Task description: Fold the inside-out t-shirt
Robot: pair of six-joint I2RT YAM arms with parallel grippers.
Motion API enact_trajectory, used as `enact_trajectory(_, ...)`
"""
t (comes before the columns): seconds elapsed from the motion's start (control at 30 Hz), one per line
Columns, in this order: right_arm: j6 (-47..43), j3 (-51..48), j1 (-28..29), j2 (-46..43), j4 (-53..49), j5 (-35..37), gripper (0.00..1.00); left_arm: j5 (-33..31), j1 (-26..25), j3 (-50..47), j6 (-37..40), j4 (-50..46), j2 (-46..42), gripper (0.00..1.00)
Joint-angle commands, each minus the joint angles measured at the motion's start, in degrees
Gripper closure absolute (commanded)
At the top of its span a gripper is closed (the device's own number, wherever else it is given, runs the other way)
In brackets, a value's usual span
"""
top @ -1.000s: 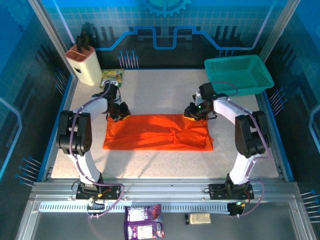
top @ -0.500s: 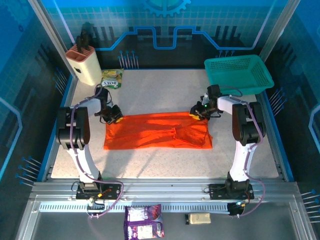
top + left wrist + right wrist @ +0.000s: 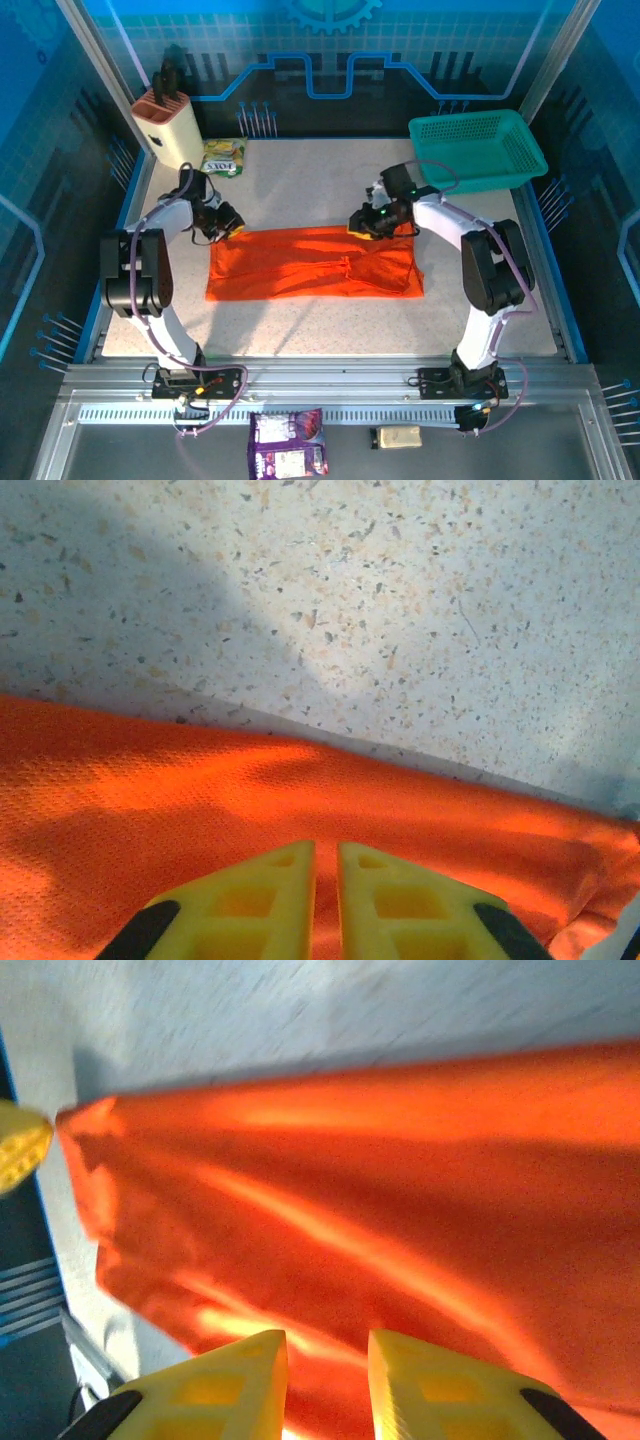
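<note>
Your shirt (image 3: 315, 264) lies flat as a long orange band across the middle of the worktop (image 3: 320, 180), long side running left to right. It is in much the same place as half a second ago.

The main change is on the right. Your right fingers (image 3: 364, 223) have left the shirt's far right corner and slid along its far edge toward the middle. Your left fingers (image 3: 227, 219) have barely shifted and still sit at the shirt's far left corner, though that arm's elbow has swung outward toward the left edge.

In the left wrist view, the left fingers (image 3: 250, 895) are drawn together to a thin slit just above the cloth. You cannot tell whether any fabric is pinched.

In the right wrist view, the right fingers (image 3: 440, 1380) stand a narrow gap apart with orange cloth showing between them. You cannot tell whether they are clenched on it or released.
</note>
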Motion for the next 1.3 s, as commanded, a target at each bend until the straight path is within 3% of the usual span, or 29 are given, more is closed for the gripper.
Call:
enact_trajectory(0.0,3.74,-3.36,2.82,-0.31,0.12,0.9,0.72,0.48,0.31,0.15,1.43,-5.52,-1.4,0.89)
enact_trajectory(0.17,5.71,-4.4,5.2,3.52,2.2,0.82,0.73,1.26,-0.46,-5.13,1.0,-5.14,-4.73,0.93)
enact_trajectory(0.47,4.15,-5.45,4.66,8.65,1.98,4.5,0.73,-8.51,-0.84,-12.22,1.63,-6.4,-6.76,0.98)
enact_trajectory(0.6,2.92,-3.31,2.85,10.79,1.41,4.69,0.74,-9.73,-0.92,-14.75,1.75,-5.81,-5.49,0.98)
enact_trajectory(1.0,-2.37,21.2,-0.32,26.19,-6.02,2.86,0.74,-6.88,-5.42,-24.94,-2.12,-5.12,-12.37,0.98)
enact_trajectory(1.27,-4.36,40.46,-0.12,38.83,-7.63,-1.81,0.7,-2.67,-17.51,-32.71,-11.85,2.03,-13.73,0.97)
